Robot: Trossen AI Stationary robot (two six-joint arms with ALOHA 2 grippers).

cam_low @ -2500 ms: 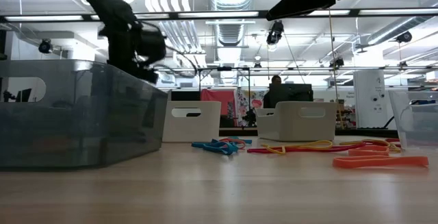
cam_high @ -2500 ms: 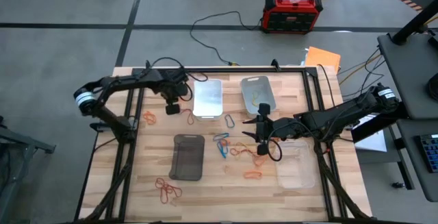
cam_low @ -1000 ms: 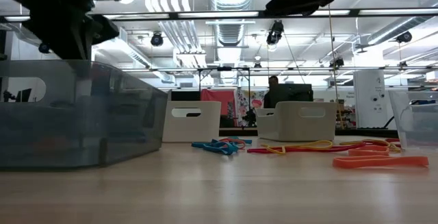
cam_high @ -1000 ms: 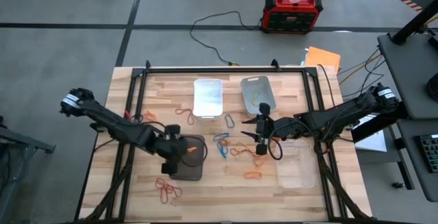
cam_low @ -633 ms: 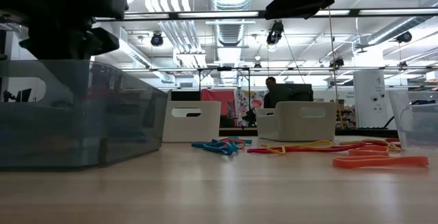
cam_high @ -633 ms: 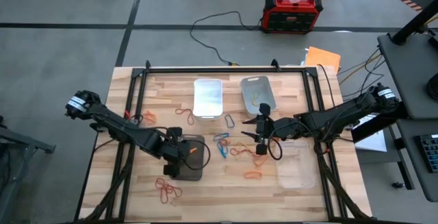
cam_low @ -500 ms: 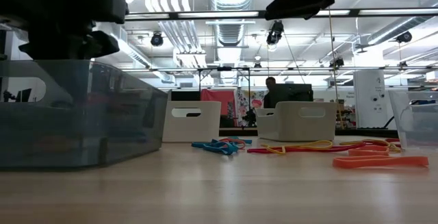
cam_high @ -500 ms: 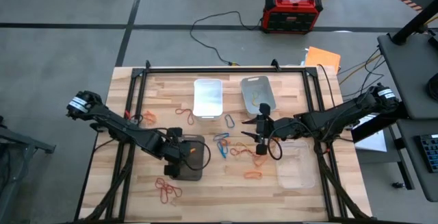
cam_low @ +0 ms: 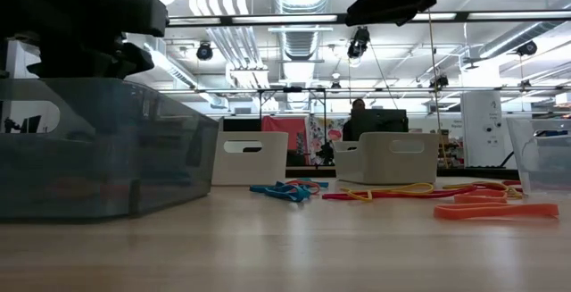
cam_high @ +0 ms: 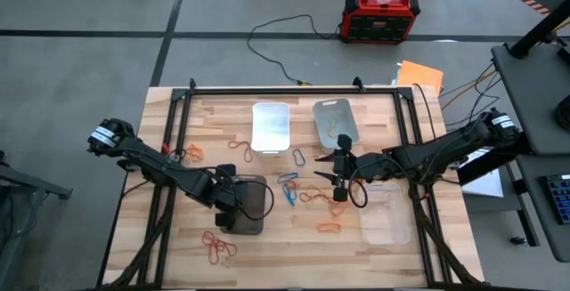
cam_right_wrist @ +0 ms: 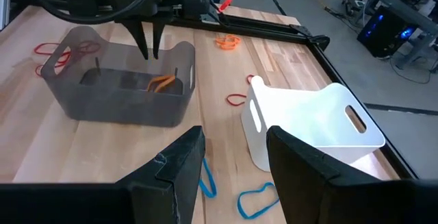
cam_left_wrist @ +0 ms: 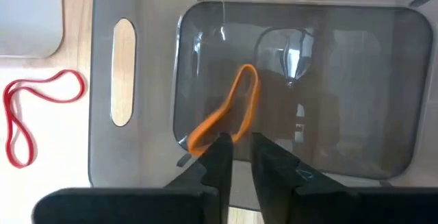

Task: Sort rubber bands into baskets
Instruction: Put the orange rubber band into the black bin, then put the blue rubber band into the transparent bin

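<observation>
Left wrist view: left gripper (cam_left_wrist: 236,148), fingers barely parted, releases an orange band (cam_left_wrist: 226,116) into the dark basket (cam_left_wrist: 137,80). Right gripper (cam_high: 340,172) waits part open over the tabletop's scattered bands. Next, probably lift clear.

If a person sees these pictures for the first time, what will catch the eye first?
Probably the left gripper hanging over the dark smoky basket near the table's left front, an orange rubber band lying inside it. Next, the loose rubber bands scattered mid-table beneath the right gripper.

2 dark jointed arms, black cables, flat black fingers (cam_left_wrist: 220,157).
</observation>
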